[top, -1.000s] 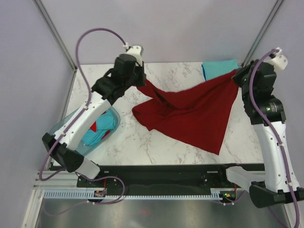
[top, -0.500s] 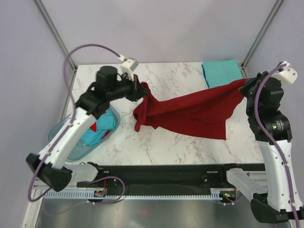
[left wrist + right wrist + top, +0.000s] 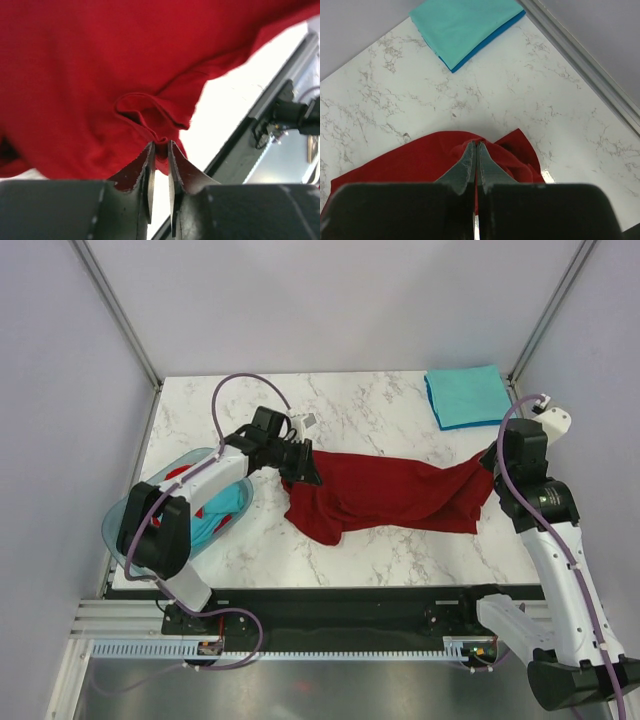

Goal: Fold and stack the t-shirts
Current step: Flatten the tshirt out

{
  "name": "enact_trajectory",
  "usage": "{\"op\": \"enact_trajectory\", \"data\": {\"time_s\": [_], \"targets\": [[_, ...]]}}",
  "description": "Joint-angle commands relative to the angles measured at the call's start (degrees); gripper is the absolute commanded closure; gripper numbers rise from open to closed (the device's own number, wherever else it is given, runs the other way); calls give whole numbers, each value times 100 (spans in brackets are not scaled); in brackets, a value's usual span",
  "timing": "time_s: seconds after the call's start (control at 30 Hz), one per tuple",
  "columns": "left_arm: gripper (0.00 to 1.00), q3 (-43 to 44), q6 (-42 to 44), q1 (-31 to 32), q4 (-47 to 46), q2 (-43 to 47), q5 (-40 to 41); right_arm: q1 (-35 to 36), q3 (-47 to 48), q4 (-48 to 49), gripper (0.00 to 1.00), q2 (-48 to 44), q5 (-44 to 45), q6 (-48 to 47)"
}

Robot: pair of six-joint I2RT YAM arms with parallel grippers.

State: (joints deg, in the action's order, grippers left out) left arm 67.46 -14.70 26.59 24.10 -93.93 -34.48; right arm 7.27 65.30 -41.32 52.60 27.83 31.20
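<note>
White marble-patterned tabletop (image 3: 380,550) between pale grey walls, from above and from both wrists. A dark red t-shirt (image 3: 390,495) lies crumpled at mid-table, its long axis running left to right. Neck, label and sleeves cannot be made out among the folds.

At the red tee's left end, the left gripper (image 3: 160,147) has its fingers slightly apart with a fold of the cloth between the tips. Whether that fold is pinched cannot be told. At the tee's right end, the right gripper (image 3: 476,145) is clamped on the fabric, fingers pressed together.

Beyond that right end, a folded teal t-shirt (image 3: 465,25) lies flat, a bluer edge showing beneath.

Left of the red tee, a translucent blue-green plastic basin (image 3: 112,530) holds bunched teal fabric (image 3: 225,508) and scraps of red, partly hidden by the left arm.
</note>
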Motion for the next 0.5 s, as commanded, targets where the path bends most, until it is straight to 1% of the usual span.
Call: {"op": "enact_trajectory", "data": {"time_s": [0.0, 0.1, 0.13, 0.2, 0.23, 0.33, 0.37, 0.43, 0.47], "targets": [[76, 180, 11, -127, -265, -46, 196, -24, -43, 238, 100, -66, -111, -97], [77, 154, 11, -128, -256, -143, 205, -24, -96, 344, 100, -66, -225, -79], [84, 145, 2, -128, -248, -178, 240, -24, -105, 361, 100, -66, -252, -88], [94, 92, -15, -128, -169, -222, 494, -24, -140, 423, 100, -57, -305, -62], [98, 83, -24, -128, -151, -222, 617, -24, -140, 423, 100, -48, -322, -70], [98, 197, -24, -136, 94, -82, 1074, -24, -62, 458, 100, 13, -262, -53], [98, 267, -7, -128, 200, 119, 1327, -24, 17, 458, 100, 48, -252, -35], [98, 539, 107, -136, 358, 462, 1679, -24, 393, 519, 100, 206, -287, -18], [98, 670, 168, -136, 394, 611, 2064, -24, 561, 589, 100, 268, -374, 0]]}}
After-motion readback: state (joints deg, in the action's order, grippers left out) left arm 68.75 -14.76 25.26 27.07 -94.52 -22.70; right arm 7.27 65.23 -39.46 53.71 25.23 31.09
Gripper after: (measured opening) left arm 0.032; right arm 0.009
